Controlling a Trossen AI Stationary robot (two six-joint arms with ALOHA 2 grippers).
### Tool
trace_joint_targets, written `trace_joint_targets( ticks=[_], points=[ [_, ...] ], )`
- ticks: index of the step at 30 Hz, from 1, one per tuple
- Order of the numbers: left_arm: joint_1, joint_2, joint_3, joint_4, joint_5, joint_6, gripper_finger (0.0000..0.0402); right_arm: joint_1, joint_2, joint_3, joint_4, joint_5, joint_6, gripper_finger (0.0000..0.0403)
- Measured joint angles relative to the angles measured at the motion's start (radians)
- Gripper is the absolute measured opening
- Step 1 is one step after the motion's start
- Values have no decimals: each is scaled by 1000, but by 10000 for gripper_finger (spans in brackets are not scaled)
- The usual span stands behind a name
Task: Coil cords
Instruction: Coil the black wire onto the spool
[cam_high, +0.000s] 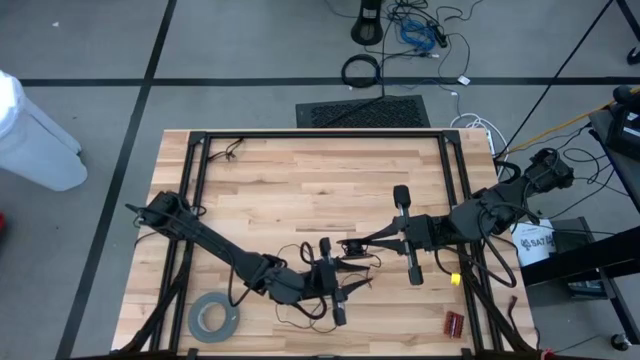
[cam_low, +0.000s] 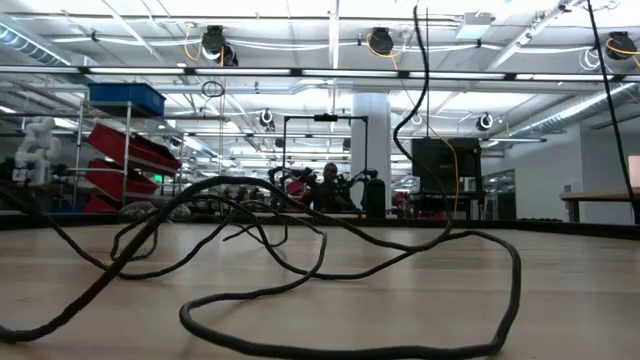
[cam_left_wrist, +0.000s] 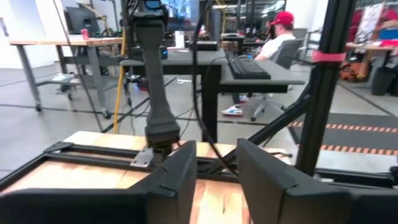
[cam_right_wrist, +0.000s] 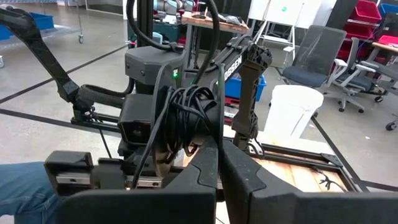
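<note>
The cord is a thin dark wire. Part of it is wound on a small black spool in the air between my two grippers. The rest lies in slack loops on the wooden table (cam_high: 300, 300) (cam_low: 350, 245), and one strand rises from them (cam_low: 420, 90). My right gripper (cam_high: 347, 244) (cam_right_wrist: 221, 155) comes in level from the table's right and is shut at the spool. My left gripper (cam_high: 352, 282) (cam_left_wrist: 217, 177) faces it from the left and is open. One strand (cam_left_wrist: 210, 140) runs between its fingers; whether they touch it, I cannot tell. My right gripper pinches the spool's flange at its rim between the free ends of its two fingers, coming level from the table's right. The spool hangs clear of the table, with slack strands trailing down from it.
A wide grey tape roll (cam_high: 215, 318) lies near the front edge on the left, beside the left arm. A small red object (cam_high: 455, 322) lies at the front right. Black frame rails (cam_high: 195, 200) run along both sides of the table. A person sits at a desk beyond (cam_left_wrist: 280, 31).
</note>
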Motion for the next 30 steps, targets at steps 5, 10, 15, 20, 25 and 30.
trace_joint_targets(
  ticks=[5, 10, 15, 20, 25, 30],
  points=[
    [-9, 0, 0, -26, -71, 21, 51, 0, -5, 0, -10, 1, 10, 0],
    [-14, -1, 0, -80, -111, 25, 9, 5, -14, 0, -23, 0, 27, 0],
    [-30, -1, 0, -193, -224, 1, 5, 14, -28, 0, -55, 0, 72, 0],
    [-58, -1, 0, -291, -266, -46, 3, 35, -29, 0, -92, 0, 132, 0],
    [-80, -1, 1, -342, -273, -107, 3, 56, -26, 0, -115, 5, 195, 0],
    [-98, -1, 1, -368, -273, -133, 2, 59, -2, 0, -129, 5, 223, 0]
  ],
)
